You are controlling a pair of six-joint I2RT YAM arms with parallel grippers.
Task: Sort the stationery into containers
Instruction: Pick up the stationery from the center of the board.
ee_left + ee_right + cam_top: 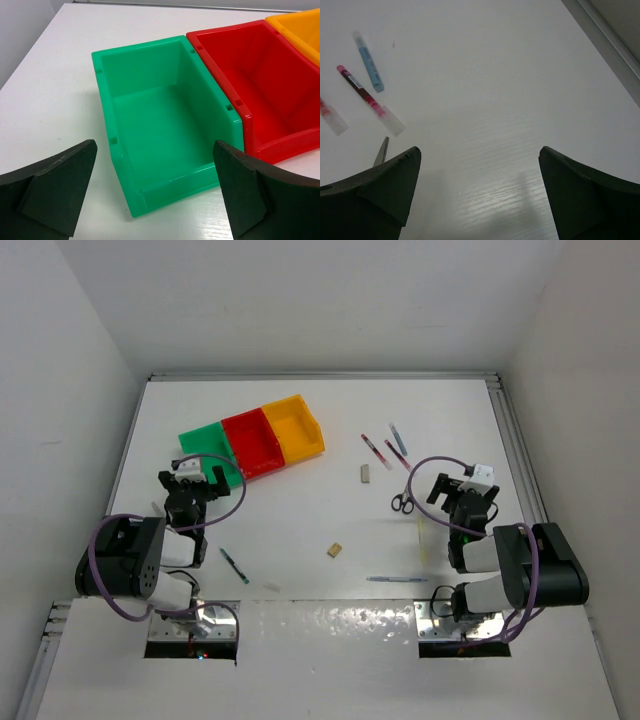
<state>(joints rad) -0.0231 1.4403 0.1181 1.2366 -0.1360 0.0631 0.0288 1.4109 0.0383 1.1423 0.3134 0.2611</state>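
the green bin (pixel 165 47), red bin (pixel 255 443) and yellow-orange bin (pixel 297 428) stand joined in a slanted row at the far left of the table (pixel 300 520), each showing only its bare floor. all the stationery lies on the table outside them: two red-white pens (pixel 376 451) and a blue pen (pixel 398 436) well to the bins' right, a grey eraser (pixel 365 474) beside those, scissors (pixel 402 503) nearer the arms, a tan eraser (pixel 334 550) mid-table, and a dark teal pen (pixel 234 565) by the left arm. the left claw (pixel 190 480) hovers just short of the green bin, spread wide and holding nothing. the right claw (pixel 463 495) is likewise wide and empty over bare table, just right of the scissors.
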